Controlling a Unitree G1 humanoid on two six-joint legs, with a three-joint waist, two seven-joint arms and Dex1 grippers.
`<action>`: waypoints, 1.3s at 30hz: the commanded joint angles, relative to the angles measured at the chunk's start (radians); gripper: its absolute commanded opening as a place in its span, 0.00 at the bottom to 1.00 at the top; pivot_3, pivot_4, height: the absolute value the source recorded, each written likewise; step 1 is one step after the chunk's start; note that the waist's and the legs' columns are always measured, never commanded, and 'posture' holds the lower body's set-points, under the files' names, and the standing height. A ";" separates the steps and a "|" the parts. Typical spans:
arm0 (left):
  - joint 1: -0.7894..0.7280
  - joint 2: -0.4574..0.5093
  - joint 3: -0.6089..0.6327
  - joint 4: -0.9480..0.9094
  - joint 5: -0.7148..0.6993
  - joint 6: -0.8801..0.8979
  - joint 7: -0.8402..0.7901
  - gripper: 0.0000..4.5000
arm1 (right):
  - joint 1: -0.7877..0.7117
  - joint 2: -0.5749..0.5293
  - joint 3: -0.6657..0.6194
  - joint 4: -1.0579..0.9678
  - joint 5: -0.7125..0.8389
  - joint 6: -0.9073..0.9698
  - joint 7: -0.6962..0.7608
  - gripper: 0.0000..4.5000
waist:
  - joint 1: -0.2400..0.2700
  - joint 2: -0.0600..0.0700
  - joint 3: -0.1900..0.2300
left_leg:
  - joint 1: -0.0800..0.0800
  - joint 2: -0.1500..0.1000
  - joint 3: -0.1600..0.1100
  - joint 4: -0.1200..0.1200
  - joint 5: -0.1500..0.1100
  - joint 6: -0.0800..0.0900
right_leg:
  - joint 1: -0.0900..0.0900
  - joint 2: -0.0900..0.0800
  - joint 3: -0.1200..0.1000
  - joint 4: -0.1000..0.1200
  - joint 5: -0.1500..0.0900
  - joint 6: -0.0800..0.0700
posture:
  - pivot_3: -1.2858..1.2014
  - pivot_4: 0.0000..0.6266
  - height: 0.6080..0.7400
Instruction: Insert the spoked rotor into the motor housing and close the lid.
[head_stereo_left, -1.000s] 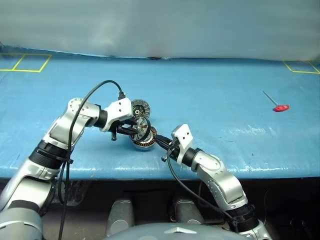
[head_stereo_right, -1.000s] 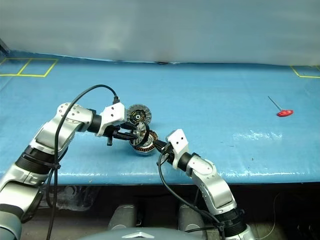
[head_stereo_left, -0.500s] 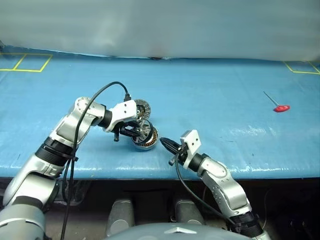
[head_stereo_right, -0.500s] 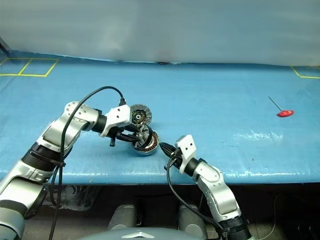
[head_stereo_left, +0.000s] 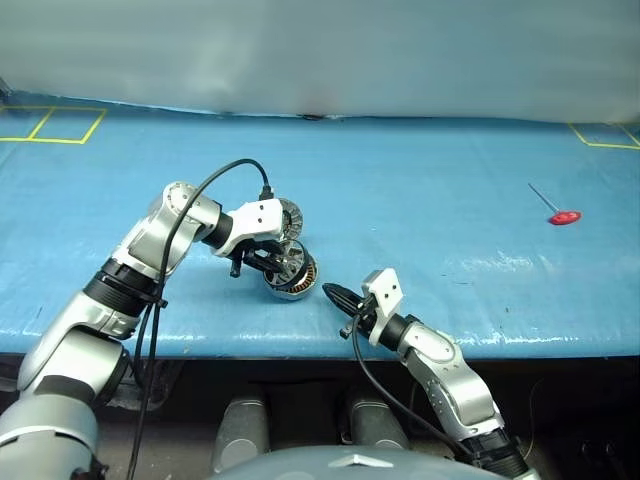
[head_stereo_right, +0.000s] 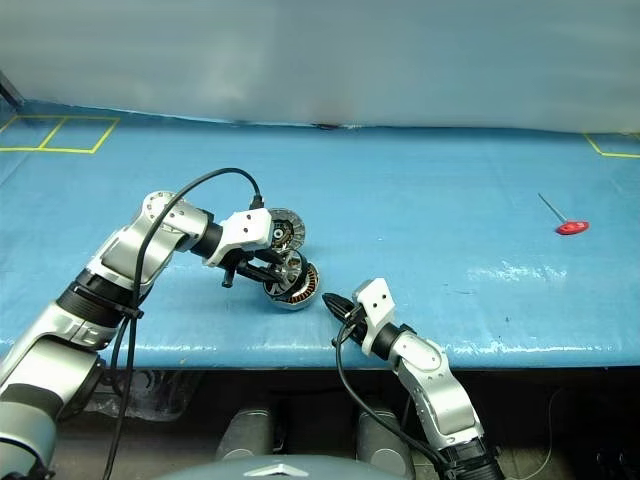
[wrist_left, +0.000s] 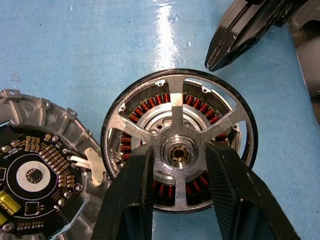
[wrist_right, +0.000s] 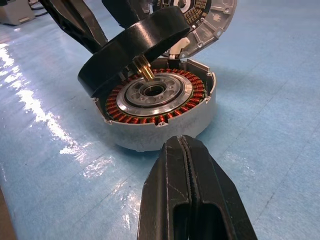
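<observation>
Over the round silver motor housing (wrist_right: 160, 117) with copper windings, the left gripper (wrist_left: 176, 165) clamps the tilted black-rimmed spoked rotor (wrist_left: 179, 140) by its hub, the circuit-faced lid (wrist_left: 40, 170) open beside, the right gripper (wrist_right: 186, 165), fingers together, nearby.

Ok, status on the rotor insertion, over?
Left hand gripping the spoked rotor by its hub, tilted over the motor housing, not seated. Right hand shut, empty, just short of housing. Lid open alongside. Nothing blocking.

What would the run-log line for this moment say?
left gripper: shut on spoked rotor hub, tilted over motor housing | right gripper: shut, beside housing | lid: open
</observation>
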 joint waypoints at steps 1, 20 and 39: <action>-0.027 -0.012 -0.025 0.013 0.018 -0.022 -0.028 0.27 | 0.005 0.002 0.000 -0.012 -0.004 -0.029 0.006 0.00 | 0.000 0.000 0.000 | 0.000 0.000 0.000 0.000 0.000 0.000 | 0.000 0.000 0.000 0.000 0.000 0.000 | 0.52 0.24 1.00; -0.047 -0.055 -0.052 0.070 0.095 -0.069 -0.075 0.35 | 0.016 -0.006 0.003 -0.009 -0.006 -0.042 0.020 0.00 | 0.000 0.001 0.000 | 0.008 0.000 0.000 -0.001 0.000 0.001 | 0.009 0.001 0.002 -0.002 0.000 0.000 | 0.52 0.24 1.00; -0.065 -0.077 0.019 0.033 0.031 -0.052 -0.057 0.99 | 0.016 -0.004 0.005 -0.009 -0.019 -0.032 0.018 0.00 | -0.004 0.000 0.000 | 0.009 0.001 -0.001 -0.003 0.000 0.001 | 0.008 0.003 0.003 -0.002 -0.001 -0.001 | 0.52 0.24 1.00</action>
